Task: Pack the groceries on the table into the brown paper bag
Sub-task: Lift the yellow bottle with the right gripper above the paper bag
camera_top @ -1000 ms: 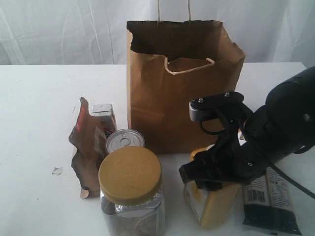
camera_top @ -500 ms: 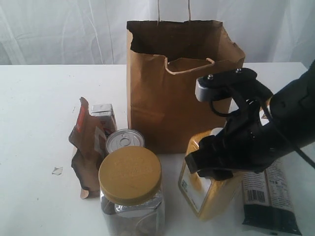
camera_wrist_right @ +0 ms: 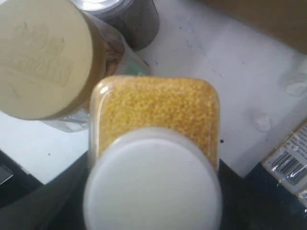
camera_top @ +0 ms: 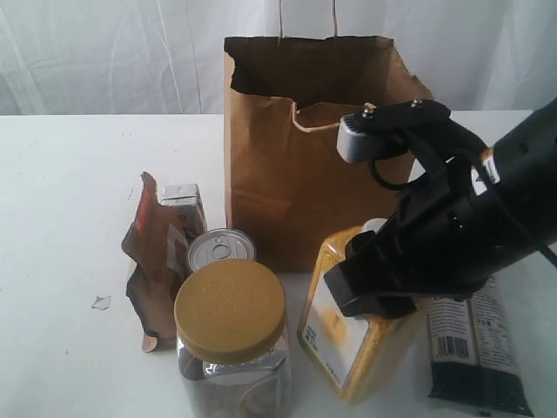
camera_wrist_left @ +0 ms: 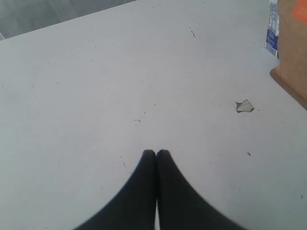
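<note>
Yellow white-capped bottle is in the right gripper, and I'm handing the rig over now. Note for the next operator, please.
Right gripper: shut on the yellow white-capped bottle at its cap end. The bottle is tilted, in front of the brown paper bag.
Left gripper: shut, empty, above bare table.
Unpacked on the table: clear jar with mustard lid, small tin can, brown foil pouch, small white-blue carton, long dark pasta packet.
Done: nothing visibly bagged; the bag's inside is hidden.
Left: bag the bottle, then the other five.
</note>
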